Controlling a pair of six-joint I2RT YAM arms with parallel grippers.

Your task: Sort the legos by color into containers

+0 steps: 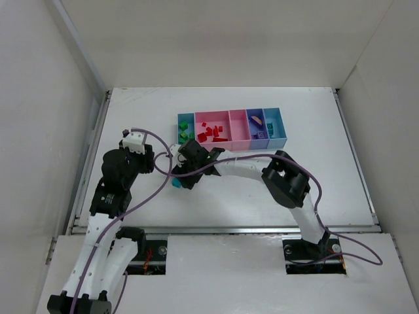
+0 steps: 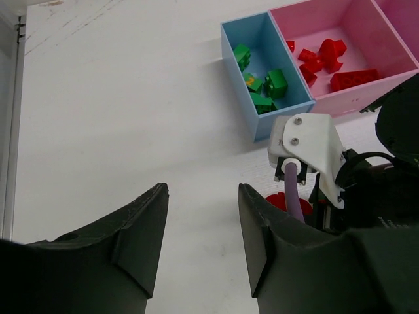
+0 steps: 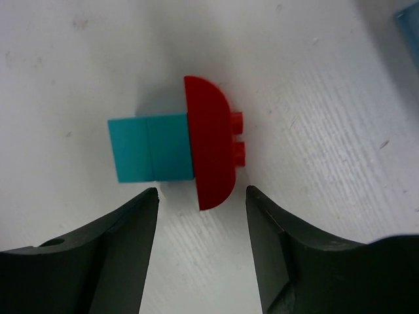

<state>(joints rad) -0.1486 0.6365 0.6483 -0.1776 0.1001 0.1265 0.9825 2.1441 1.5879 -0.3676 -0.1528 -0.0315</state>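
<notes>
surface: white surface, carries everything.
containers: row of five joined bins, far centre of the surface. Left to right they go light blue, wide pink, narrower pink, purple-blue, light blue.
left light blue bin: holds the green legos, several bunched toward its near end.
wide pink bin: holds the red legos in a loose pile.
purple-blue bin: a few small pieces inside, one pale and one purple. Too small to tell shapes.
loose pieces: red half-round piece and teal brick lie on the surface outside every bin, just near of the row's left end.
red/teal relation: touching. The teal brick sits against the flat side of the red half-round piece, and two red studs stick out on the side away from the teal.
right claw: jaws apart, gripping nothing. In the wrist view its fingertips sit either side of the red piece's end without touching it. The teal brick lies beyond the left fingertip.
left claw: jaws apart, empty, over bare surface, near and left of the left light blue bin and apart from it.
right arm: stretched from the near right base across to the left, wrist just near of the left light blue bin.
left arm: folded at near left, beside the right arm's wrist.
</notes>
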